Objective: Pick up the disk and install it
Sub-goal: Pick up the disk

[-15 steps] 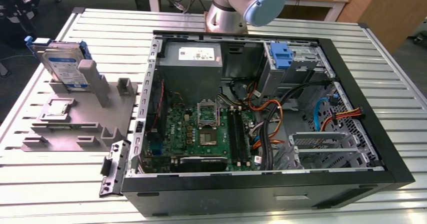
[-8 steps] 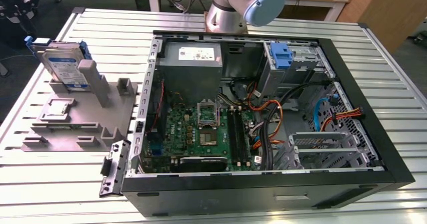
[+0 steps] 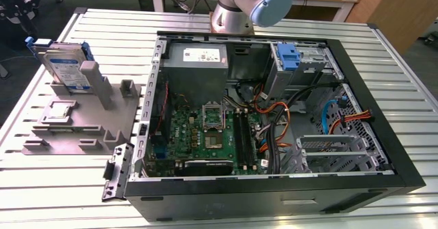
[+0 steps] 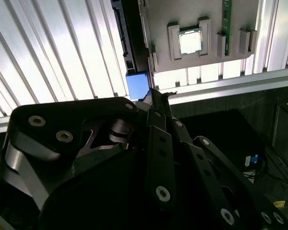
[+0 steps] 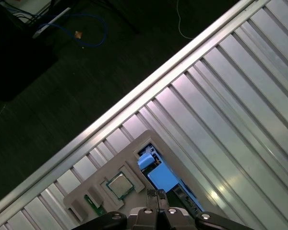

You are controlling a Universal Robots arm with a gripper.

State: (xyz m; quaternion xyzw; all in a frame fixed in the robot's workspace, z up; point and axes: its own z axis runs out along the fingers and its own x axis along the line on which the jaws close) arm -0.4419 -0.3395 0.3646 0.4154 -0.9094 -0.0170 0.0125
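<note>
Disk (image 3: 66,65) stood on edge in a grey fixture (image 3: 75,131) at the upper left of the exterior view, blue rails along its sides and its white-and-blue label facing the camera. A processor chip (image 3: 60,110) lay flat in a pocket of the same fixture, just in front of it. In both wrist views the gripper (image 5: 156,194) hung over the fixture near the disk's blue upper edge, apart from it, its fingertips pressed together on nothing. The fixture rested on a slatted metal table (image 3: 41,188) beside an open computer case (image 3: 370,152) that took up the middle and right of the exterior view. Inside the case were a green motherboard (image 3: 205,131), a grey power supply (image 3: 197,60) and a blue bracket (image 3: 290,57). The arm's base (image 3: 236,8) rose behind the case at the top centre.
</note>
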